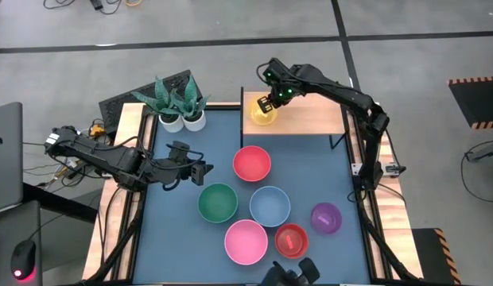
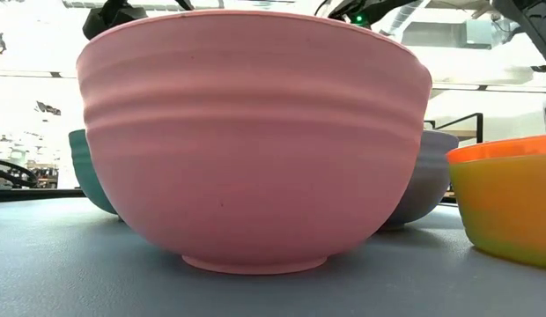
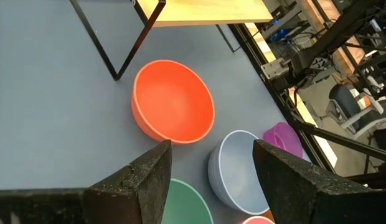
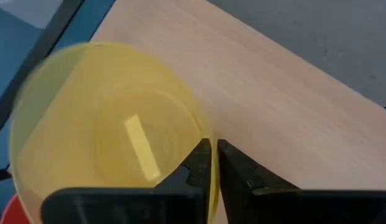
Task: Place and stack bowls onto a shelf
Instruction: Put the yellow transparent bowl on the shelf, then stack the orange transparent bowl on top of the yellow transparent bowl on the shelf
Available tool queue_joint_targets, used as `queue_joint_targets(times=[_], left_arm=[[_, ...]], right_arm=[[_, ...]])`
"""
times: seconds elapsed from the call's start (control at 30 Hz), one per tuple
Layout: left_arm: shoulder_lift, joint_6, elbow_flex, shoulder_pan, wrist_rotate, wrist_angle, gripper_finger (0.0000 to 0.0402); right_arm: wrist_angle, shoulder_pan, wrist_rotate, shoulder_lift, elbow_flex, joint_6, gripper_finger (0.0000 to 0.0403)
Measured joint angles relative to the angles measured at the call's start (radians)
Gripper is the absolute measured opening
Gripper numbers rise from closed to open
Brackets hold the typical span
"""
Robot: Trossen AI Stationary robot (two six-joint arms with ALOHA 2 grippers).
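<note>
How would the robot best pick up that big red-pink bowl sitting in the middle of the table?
By its thin rim, from above. The red-pink bowl stands upright and open, too wide to span, so one finger goes inside the wall and one outside. The open left gripper is beside it, so its near edge is probably easiest.

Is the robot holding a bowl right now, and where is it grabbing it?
Yes. The right gripper is pinching the yellow bowl by its rim, over the shelf. The left gripper is open and holds nothing.
</note>
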Motion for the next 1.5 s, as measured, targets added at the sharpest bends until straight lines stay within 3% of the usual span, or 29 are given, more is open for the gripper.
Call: queue_joint_targets(times=[0.4, 0.67, 0.87, 1.13, 1.33, 1.5], left_arm=[[0.000, 0.000, 0.000, 0.000, 0.000, 0.000, 0.0209], [0.000, 0.000, 0.000, 0.000, 0.035, 0.000, 0.0209], [0.000, 0.000, 0.000, 0.000, 0.059, 0.000, 0.0209], [0.000, 0.000, 0.000, 0.000, 0.061, 0.000, 0.0209], [0.000, -0.001, 0.000, 0.000, 0.082, 0.000, 0.0209], [0.000, -0.002, 0.000, 0.000, 0.085, 0.000, 0.0209]], right_arm=[[0.012, -0.003, 0.024, 0.000, 0.016, -0.100, 0.0083], [-0.265, -0.029, 0.029, -0.055, 0.189, -0.222, 0.0142], [-0.469, 0.031, 0.029, -0.226, 0.134, -0.221, 0.0164], [-0.483, 0.219, 0.049, -0.626, -0.162, 0.119, 0.0165], [-0.482, 0.514, 0.084, -0.903, -0.486, 0.565, 0.0164], [-0.418, 0.771, 0.108, -1.048, -0.750, 0.910, 0.0164]])
